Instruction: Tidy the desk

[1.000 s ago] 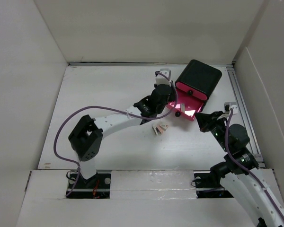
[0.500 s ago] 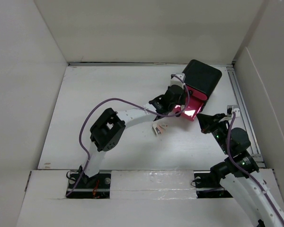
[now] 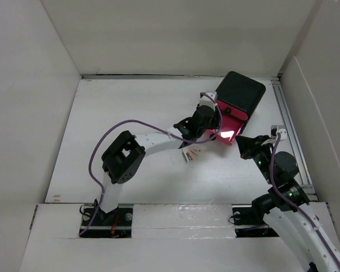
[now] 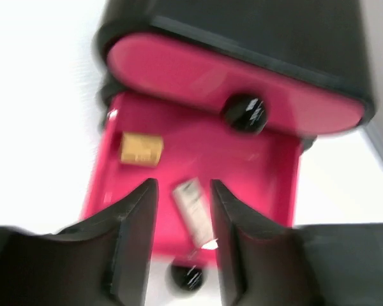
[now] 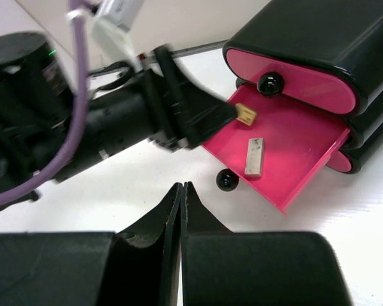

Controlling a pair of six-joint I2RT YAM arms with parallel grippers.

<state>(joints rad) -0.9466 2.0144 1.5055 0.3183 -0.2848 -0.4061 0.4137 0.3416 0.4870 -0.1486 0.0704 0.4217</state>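
Hovering my left claw [image 4: 182, 189] over the open pink plastic drawer [image 4: 258, 182] of the black cube-shaped box [image 3: 242, 93], jaws parted, nothing gripped; a small grey stick [image 4: 191, 203] and a tan block [image 4: 140, 148] lie inside. My right claw [image 5: 180, 189] is clenched on nothing, near the drawer's black round knob [image 5: 225, 180]. The large flat white matte table [image 3: 119, 113] spans under everything, white walls around; stiff, fixed, not for lifting. Small pale loose pieces [image 3: 191, 153] lie on it near the drawer: probably light and slippery, so pinch across the narrow sides
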